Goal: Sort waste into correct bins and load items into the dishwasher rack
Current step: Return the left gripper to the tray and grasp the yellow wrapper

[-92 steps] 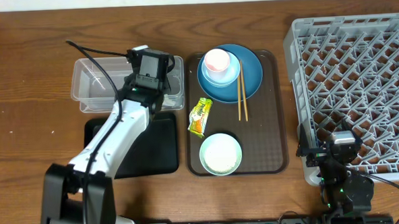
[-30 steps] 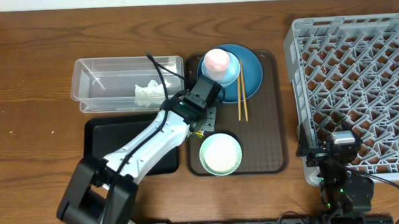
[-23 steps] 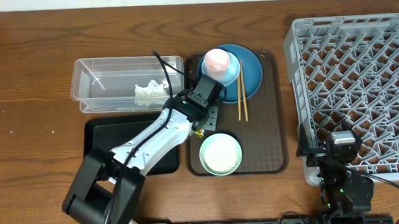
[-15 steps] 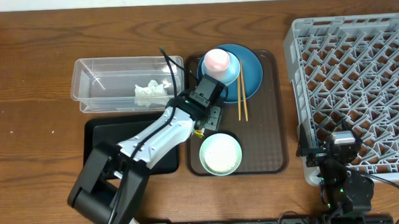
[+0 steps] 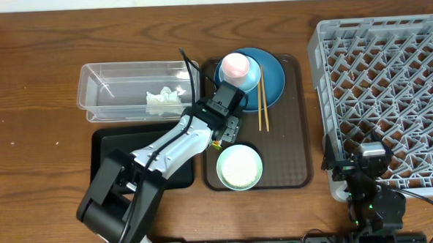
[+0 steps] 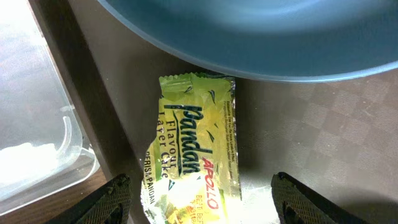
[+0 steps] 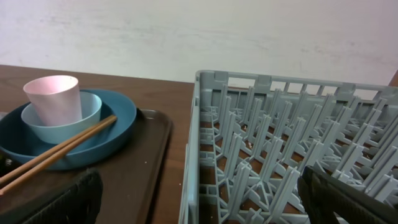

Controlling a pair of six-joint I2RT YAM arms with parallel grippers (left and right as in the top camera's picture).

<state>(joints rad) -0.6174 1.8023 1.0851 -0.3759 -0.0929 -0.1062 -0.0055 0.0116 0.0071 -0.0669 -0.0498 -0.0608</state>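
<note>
Straddling the yellow-green pandan snack wrapper (image 6: 196, 155), the left gripper (image 6: 208, 205) has its jaws spread wide. One finger stands on each side of the packet's crinkled near end, the left one just beside its edge and the right one with a clear gap, and neither is pressing on it. That spread looks chosen to clear the packet's width before pinching across it. Because the wrapper lies flat on the brown serving tray (image 6: 298, 137), the fingertips would likely have to come right down to the tray to catch it. The packet runs lengthwise away from the wrist, and its far end stops just short of the dark blue plate (image 6: 261, 37), so taking the near end keeps the fingers clear of the rim. To the left, past the tray's edge, sits the clear plastic container (image 6: 37, 124) with the crumpled white tissue (image 5: 163, 100) inside. The flat black tray (image 5: 108, 144) lies beside it on the counter (image 5: 24, 86). The mint-green bowl (image 5: 218, 167) rests at the tray's near end. On the plate, the pink cup (image 7: 55, 98) stands in the light blue bowl (image 7: 90, 109), with the wooden chopsticks (image 7: 62, 149) leaning on the rim. Farther off, the right gripper (image 7: 199, 202) waits by the corner of the grey dishwasher rack (image 7: 280, 155), its jaws wide and empty.
</note>
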